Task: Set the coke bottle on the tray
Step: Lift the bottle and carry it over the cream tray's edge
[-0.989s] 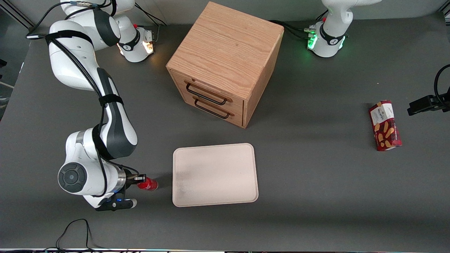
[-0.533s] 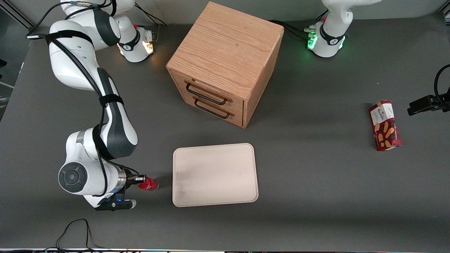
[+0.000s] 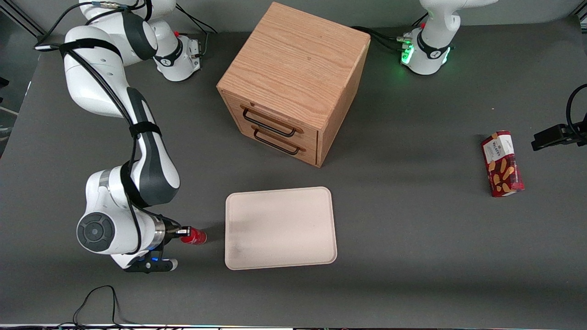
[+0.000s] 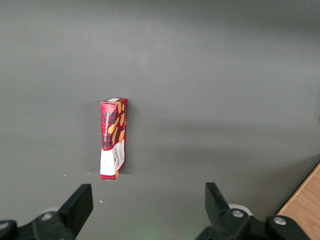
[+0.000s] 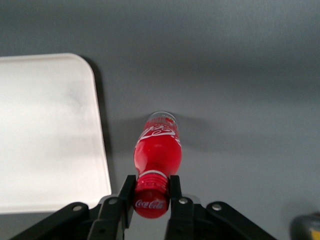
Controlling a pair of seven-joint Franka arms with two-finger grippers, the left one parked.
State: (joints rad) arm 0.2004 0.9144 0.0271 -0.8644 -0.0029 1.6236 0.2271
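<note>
The small red coke bottle (image 3: 194, 236) is gripped at its red cap, beside the cream-white tray (image 3: 280, 228), toward the working arm's end of the table. My right gripper (image 3: 184, 233) is shut on the bottle's cap. In the right wrist view the two black fingers (image 5: 127, 189) clamp the cap of the bottle (image 5: 156, 152), whose body points away from the camera, with the tray's rounded corner (image 5: 80, 65) close beside it. The bottle still stands on the grey table.
A wooden two-drawer cabinet (image 3: 293, 82) stands farther from the front camera than the tray. A red biscuit box (image 3: 501, 163) lies toward the parked arm's end of the table and also shows in the left wrist view (image 4: 114, 138).
The gripper with the bottle has shifted slightly. The light at the working arm's base has gone off.
</note>
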